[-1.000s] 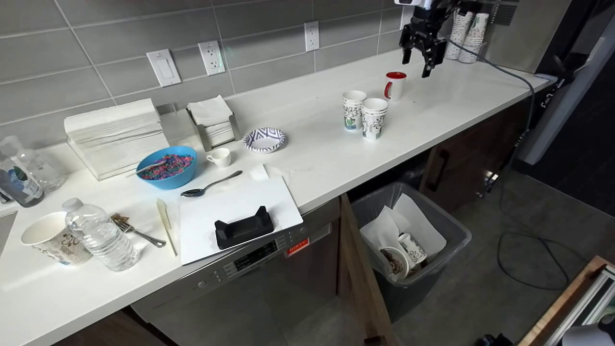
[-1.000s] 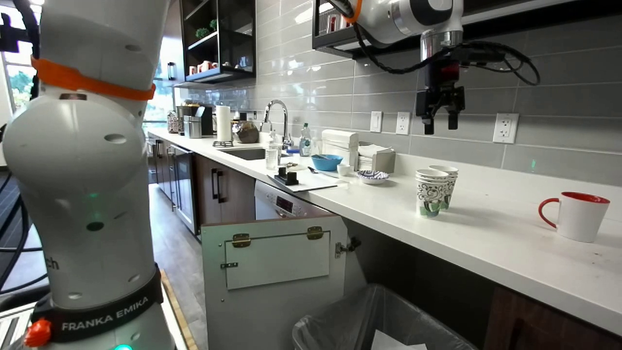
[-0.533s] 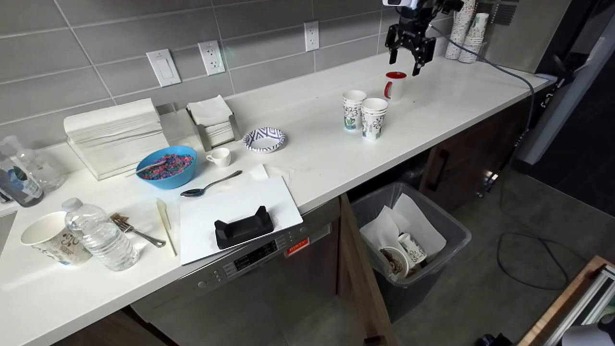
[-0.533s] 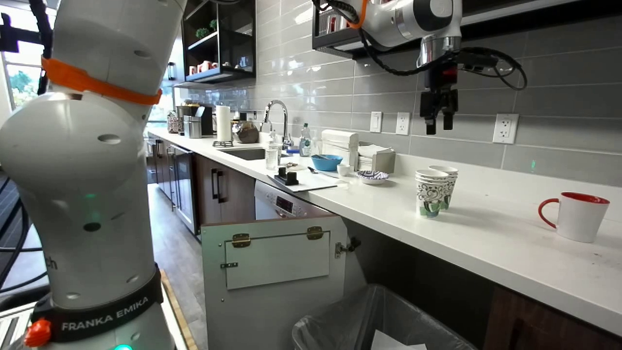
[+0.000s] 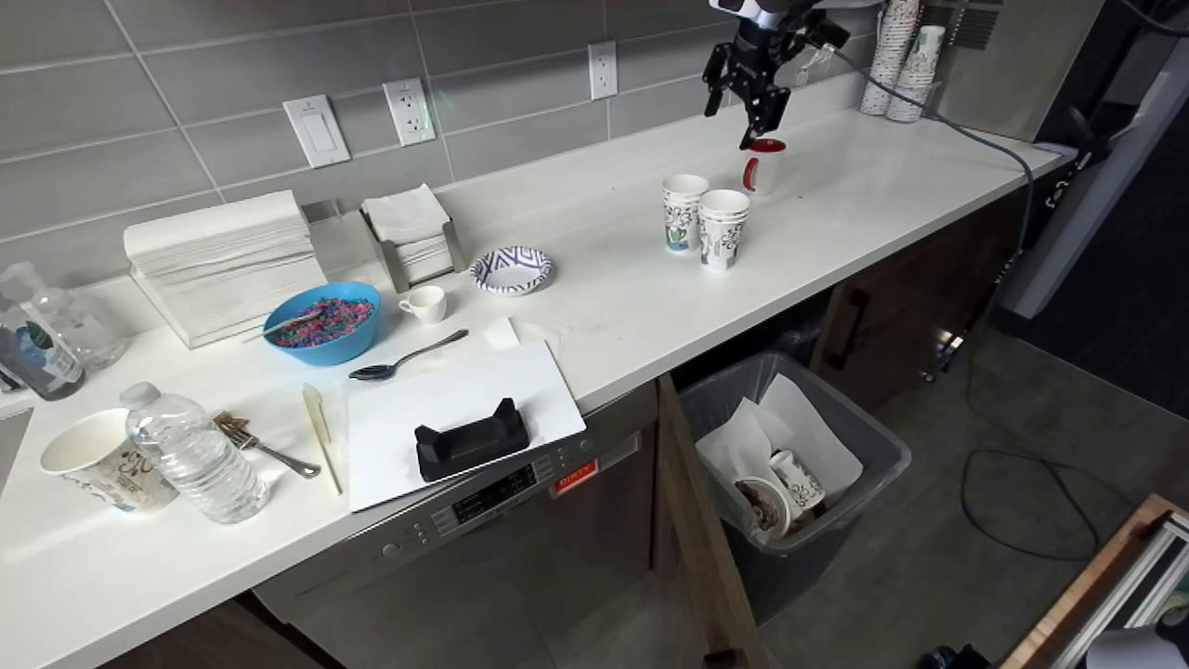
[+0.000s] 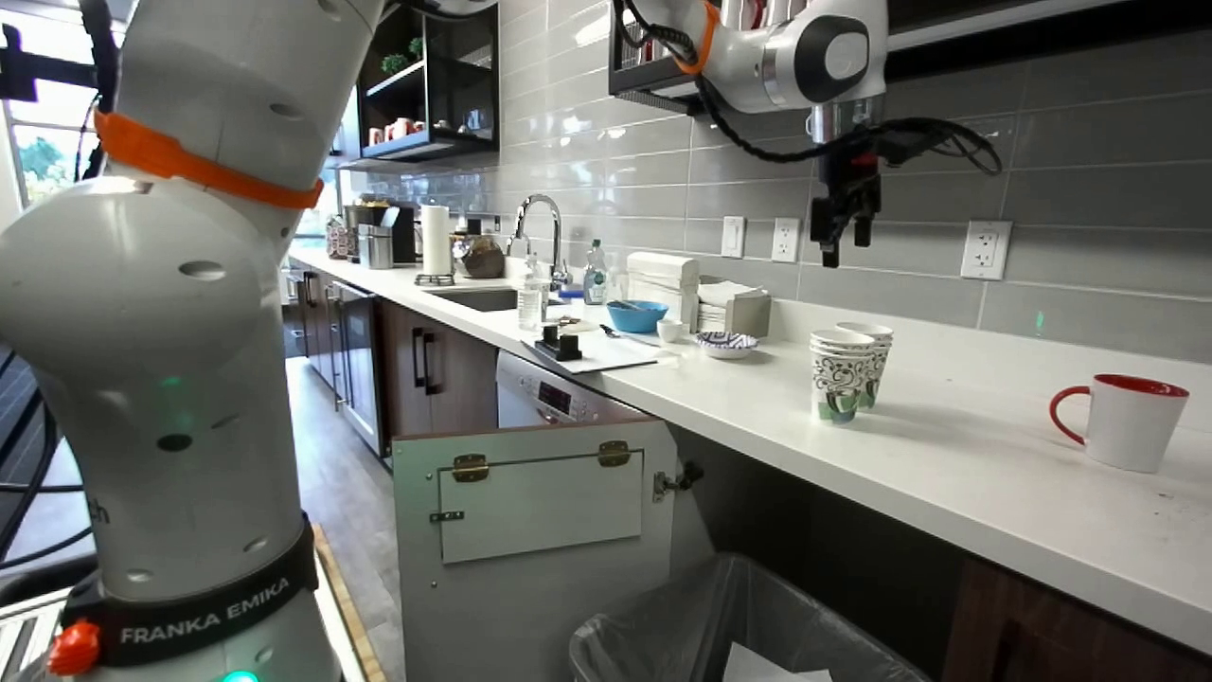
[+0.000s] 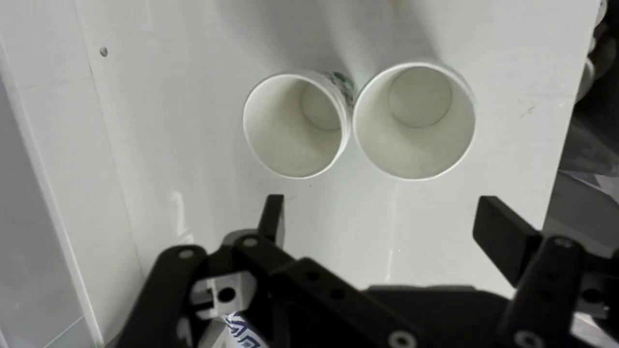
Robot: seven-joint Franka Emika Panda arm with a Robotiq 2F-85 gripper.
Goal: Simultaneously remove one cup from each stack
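Two short stacks of white cups with greenish print, the left stack (image 5: 682, 223) and the right stack (image 5: 722, 240), stand upright side by side on the counter. In an exterior view the near stack (image 6: 839, 384) partly hides the far stack (image 6: 881, 365). In the wrist view I look into both top cups, the left cup (image 7: 290, 130) and the right cup (image 7: 411, 140), with rims almost touching. My gripper (image 7: 379, 208) is open and empty, its fingers spread wide. It hangs above the counter, higher than the stacks and apart from them, in both exterior views (image 5: 730, 125) (image 6: 846, 250).
A white mug with red inside (image 6: 1136, 426) stands near the stacks. A patterned paper bowl (image 5: 511, 269) and napkin holder (image 5: 409, 232) are further along. The tiled wall (image 6: 928, 199) is behind. A bin (image 5: 892, 455) stands below the counter edge by an open door (image 6: 530, 530).
My gripper has moved left in both exterior views, towards the cup stacks, and has tilted somewhat. It stays open. The stacks and the mug have not moved.
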